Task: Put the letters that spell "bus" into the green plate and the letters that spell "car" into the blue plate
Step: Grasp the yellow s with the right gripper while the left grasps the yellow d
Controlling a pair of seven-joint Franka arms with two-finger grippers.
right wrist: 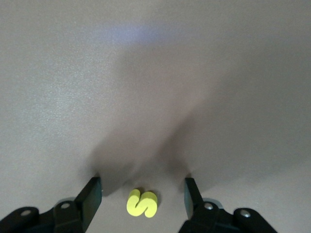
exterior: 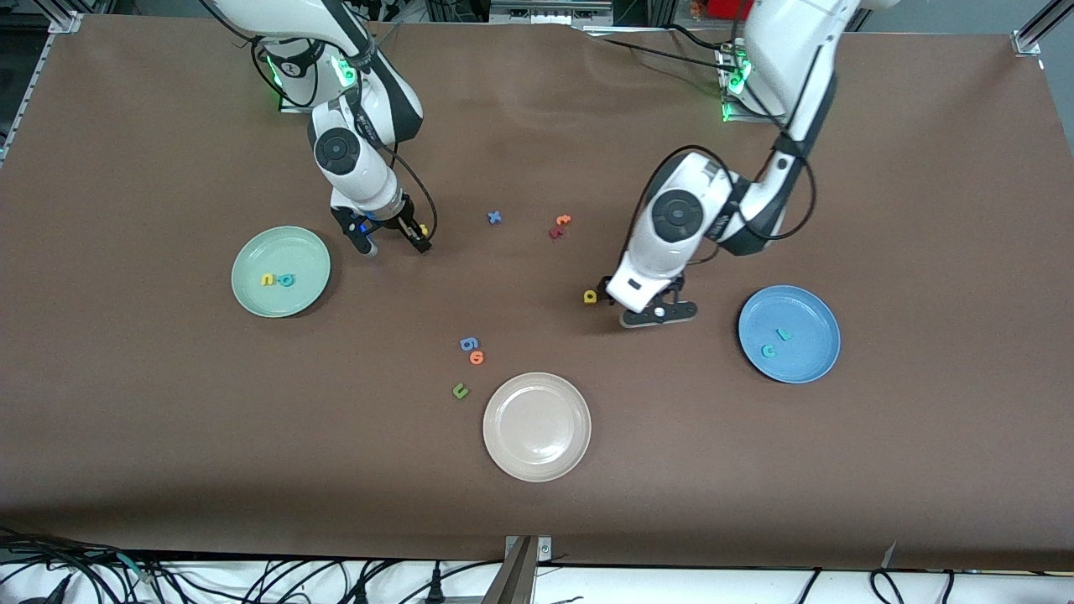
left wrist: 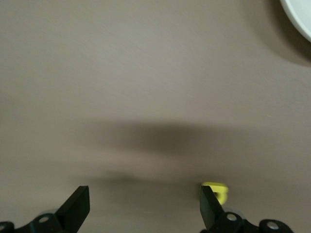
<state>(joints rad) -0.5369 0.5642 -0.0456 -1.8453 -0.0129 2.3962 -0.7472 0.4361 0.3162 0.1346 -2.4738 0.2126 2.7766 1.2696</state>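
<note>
Right wrist view: yellow "s" [right wrist: 142, 203] between right hand [right wrist: 142, 196] fingers.

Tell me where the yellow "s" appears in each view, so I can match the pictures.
Front view: the yellow "s" lies on the table beside one finger of the right gripper, near the green plate.
Left wrist view: not in it; the yellow piece there is another letter.
Right wrist view: low in the picture, between the open fingers.
Shared landmark: the right gripper's fingers.

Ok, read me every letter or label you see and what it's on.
"s": yellow s, table.
"u": yellow u, green plate.
"c": teal c, blue plate.
"x": blue x, table.
"o": orange o, table.
"u": green u, table.
Orange-red pair and the rest: too small to read. No printed labels.
</note>
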